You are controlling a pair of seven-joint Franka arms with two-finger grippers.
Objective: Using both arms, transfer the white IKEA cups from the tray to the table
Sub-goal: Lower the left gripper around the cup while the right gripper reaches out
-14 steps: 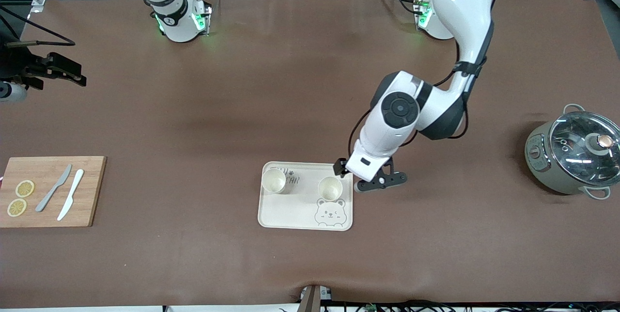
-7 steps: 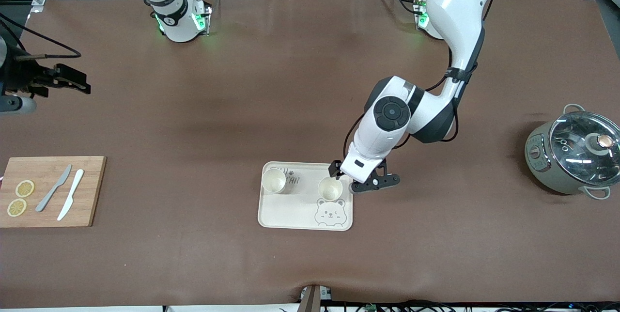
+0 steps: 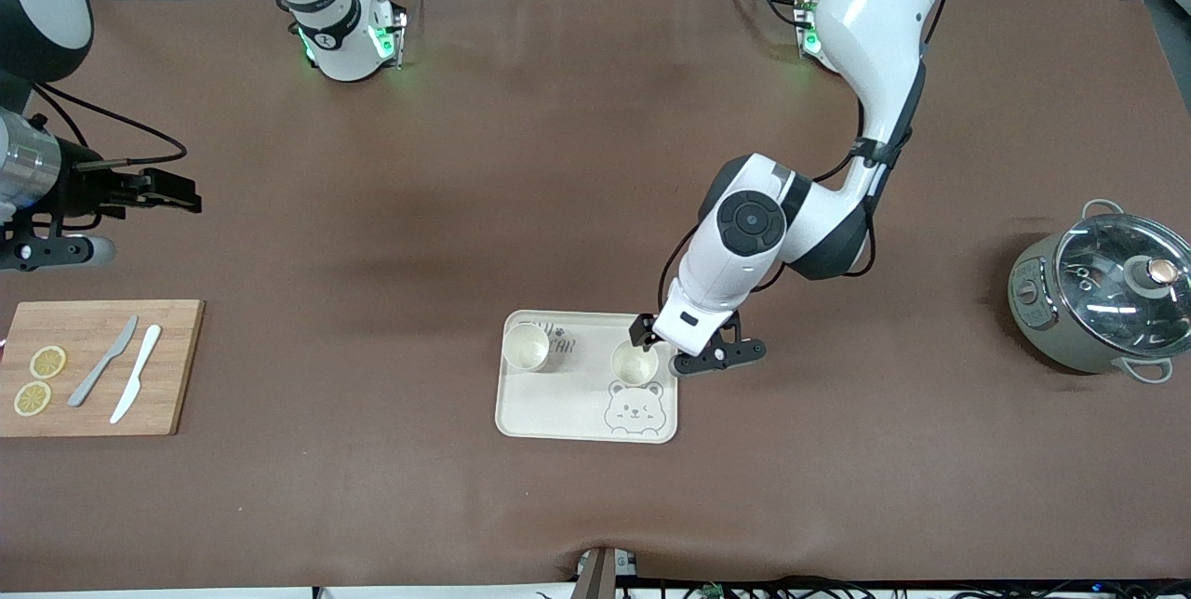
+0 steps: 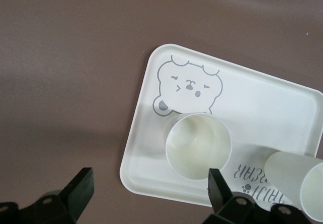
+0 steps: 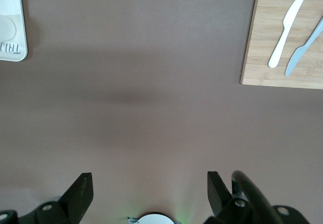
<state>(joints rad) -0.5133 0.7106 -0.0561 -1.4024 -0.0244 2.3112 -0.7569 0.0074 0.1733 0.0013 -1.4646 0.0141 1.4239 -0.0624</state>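
Cream-white cups (image 3: 526,347) on cream tray (image 3: 558,413) with grey bear drawing; brown table (image 3: 558,162)

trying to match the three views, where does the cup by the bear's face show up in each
Front view: the cup stands on the tray just above the bear drawing, under the open left claw.
Left wrist view: the same cup, seen from above, touching the bear drawing.
Right wrist view: not in it; only a tray corner shows.
Shared landmark: the tray.
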